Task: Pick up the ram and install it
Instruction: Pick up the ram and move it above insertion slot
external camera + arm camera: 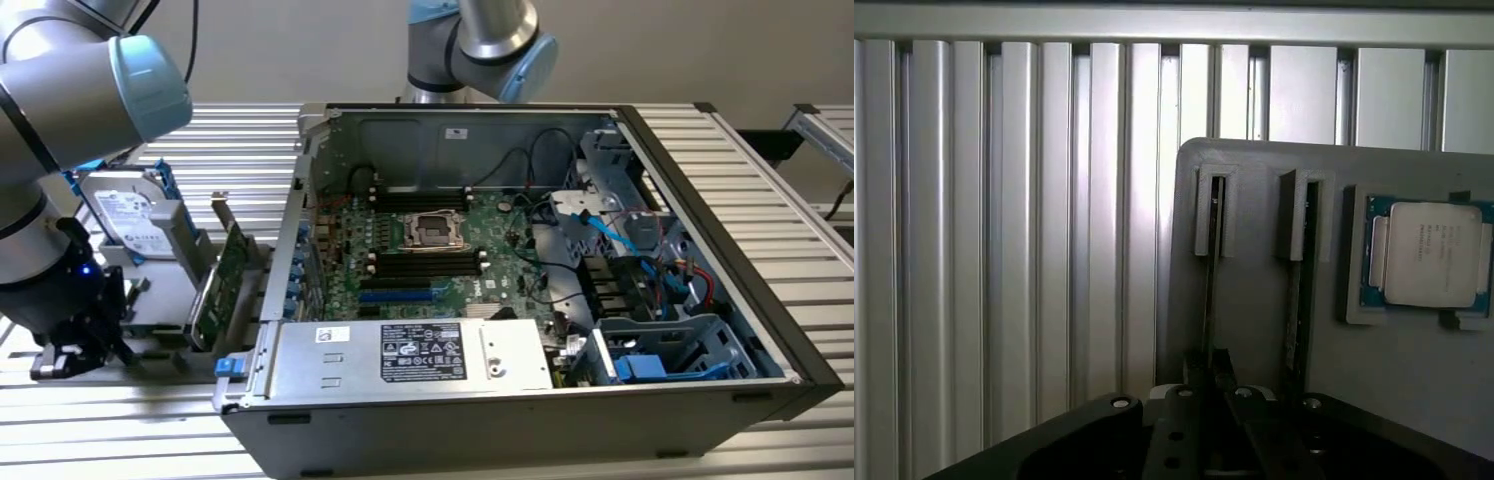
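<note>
The gripper (1211, 375) is clenching on the ram (1211, 260), its fingertips pressing the thin stick from both sides. The ram is standing on its edge in a grey holder (1254, 230), in the slot farther from the processor (1429, 255). A second stick (1295, 300) is standing in the neighbouring slot. The holder is lying on the slatted table (1004, 250), at the exterior view's left of the open computer case (721, 230).
</note>
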Controlling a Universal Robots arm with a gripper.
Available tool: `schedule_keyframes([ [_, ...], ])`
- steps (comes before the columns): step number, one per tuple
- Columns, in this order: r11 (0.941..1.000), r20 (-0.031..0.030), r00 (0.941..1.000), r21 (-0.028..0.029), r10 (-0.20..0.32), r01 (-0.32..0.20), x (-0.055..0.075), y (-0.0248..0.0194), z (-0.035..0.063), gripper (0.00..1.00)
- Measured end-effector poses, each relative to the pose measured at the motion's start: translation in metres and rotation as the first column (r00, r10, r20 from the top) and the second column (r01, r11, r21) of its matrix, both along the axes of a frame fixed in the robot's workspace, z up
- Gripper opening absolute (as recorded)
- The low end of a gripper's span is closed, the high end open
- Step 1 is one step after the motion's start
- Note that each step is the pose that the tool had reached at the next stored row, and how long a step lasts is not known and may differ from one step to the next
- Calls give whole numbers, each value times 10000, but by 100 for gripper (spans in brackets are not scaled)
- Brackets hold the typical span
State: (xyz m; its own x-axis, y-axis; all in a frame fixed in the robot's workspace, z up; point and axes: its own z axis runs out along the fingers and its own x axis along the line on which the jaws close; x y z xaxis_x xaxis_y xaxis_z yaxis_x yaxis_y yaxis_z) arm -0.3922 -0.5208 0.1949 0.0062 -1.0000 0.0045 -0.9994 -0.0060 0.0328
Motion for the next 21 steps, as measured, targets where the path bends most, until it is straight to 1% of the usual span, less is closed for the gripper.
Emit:
schedule_keyframes([
  [3, 10000, -1, 10000, -13, -3, 3, 0, 0, 1, 14],
  [10, 10000, -1, 10000, -14, -3, 3, 0, 0, 0, 14],
  [12, 10000, -1, 10000, -14, -4, 4, 0, 0, 15, 14],
  [13, 10000, 0, 10000, -13, -4, 4, 1, 1, 38, 14],
  [17, 10000, 0, 10000, -14, -4, 4, 3, 0, 184, 14],
  [21, 10000, -10, 10000, -14, -3, 3, 9, 0, 365, 14],
])
